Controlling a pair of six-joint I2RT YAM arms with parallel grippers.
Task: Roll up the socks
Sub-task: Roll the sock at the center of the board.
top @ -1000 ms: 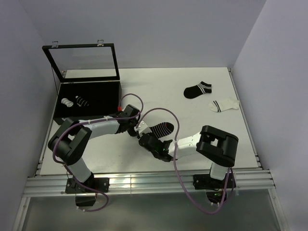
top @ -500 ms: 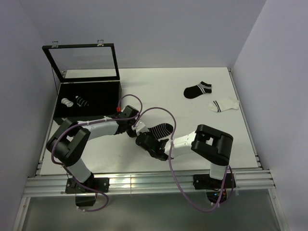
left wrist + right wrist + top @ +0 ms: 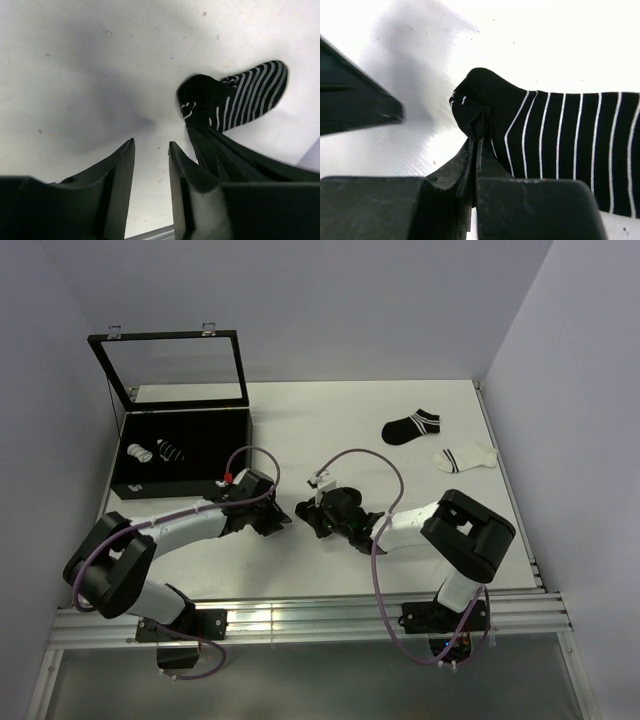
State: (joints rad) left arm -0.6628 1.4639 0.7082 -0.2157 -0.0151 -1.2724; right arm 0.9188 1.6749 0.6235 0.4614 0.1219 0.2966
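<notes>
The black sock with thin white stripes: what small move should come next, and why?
Probably the right gripper should turn the pinched end over the striped part to start the roll. Its jaws are shut on the bunched black end of the black sock with thin white stripes, the rest lies flat, and the left gripper is open and empty beside it.

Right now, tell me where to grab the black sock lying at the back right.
Likely best: pinch the black sock by its white-striped cuff, its right end, from straight above; it lies flat on the table, so no side offers an edge.
</notes>
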